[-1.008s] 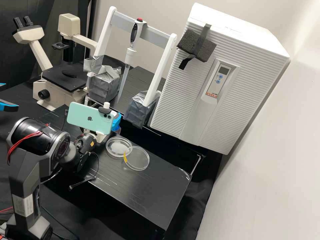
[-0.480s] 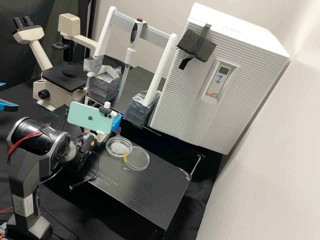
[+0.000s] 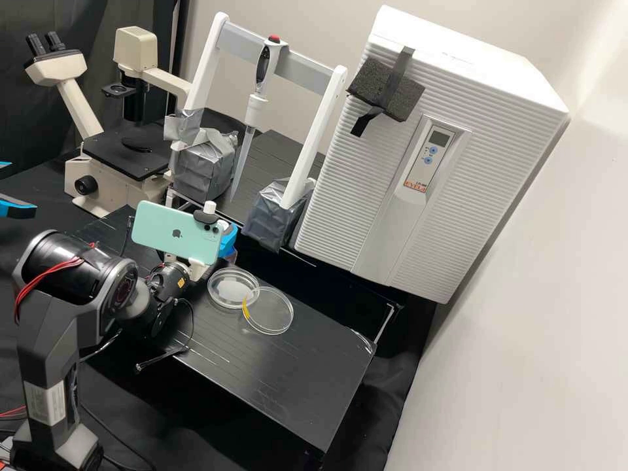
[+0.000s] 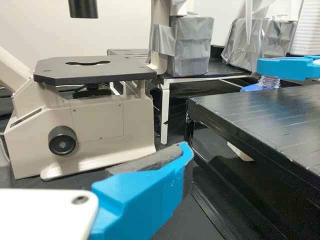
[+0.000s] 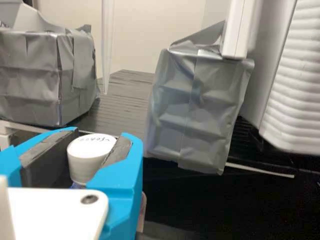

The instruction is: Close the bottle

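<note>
Right gripper (image 5: pixel 84 156) is clamped on the small white screw cap (image 5: pixel 91 147), right over the clear plastic bottle (image 4: pixel 270 81) on the black platform (image 4: pixel 260 125). Cap's light, rigid, probably slick; bottle's likely tippy, so grip the cap's sides.

Black slatted platform (image 3: pixel 288 373) is shown raised over the black bench (image 3: pixel 39 183) | on it, one clear petri dish (image 3: pixel 233 286) is laid touching a second dish (image 3: pixel 269 310) | beige microscope (image 3: pixel 111 163) and white ribbed cabinet (image 3: pixel 432 150) are stood behind.
</note>
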Robot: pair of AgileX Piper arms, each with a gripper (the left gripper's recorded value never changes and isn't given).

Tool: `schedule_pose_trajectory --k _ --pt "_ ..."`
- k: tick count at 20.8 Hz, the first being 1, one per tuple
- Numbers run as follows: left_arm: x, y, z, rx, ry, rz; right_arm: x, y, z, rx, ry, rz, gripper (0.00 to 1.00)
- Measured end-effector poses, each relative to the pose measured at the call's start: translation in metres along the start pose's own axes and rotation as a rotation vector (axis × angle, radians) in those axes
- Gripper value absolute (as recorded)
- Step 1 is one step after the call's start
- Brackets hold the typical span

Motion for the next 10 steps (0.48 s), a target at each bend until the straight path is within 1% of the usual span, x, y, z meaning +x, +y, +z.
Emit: schedule_pose_trajectory --k 4,6,10 --pt "0.0000 0.0000 0.0000 0.000 0.000 0.000 -0.0013 -0.0021 -0.0001 0.001 -0.001 -0.007 1.00" --pt "0.0000 0.0000 0.0000 0.000 0.000 0.000 -0.0036 -0.0044 0.0013 0.005 -0.011 -0.014 1.00" --pt "0.0001 0.0000 0.0002 0.000 -0.001 0.000 -0.0044 -0.0045 0.0015 0.005 -0.012 -0.015 1.00"
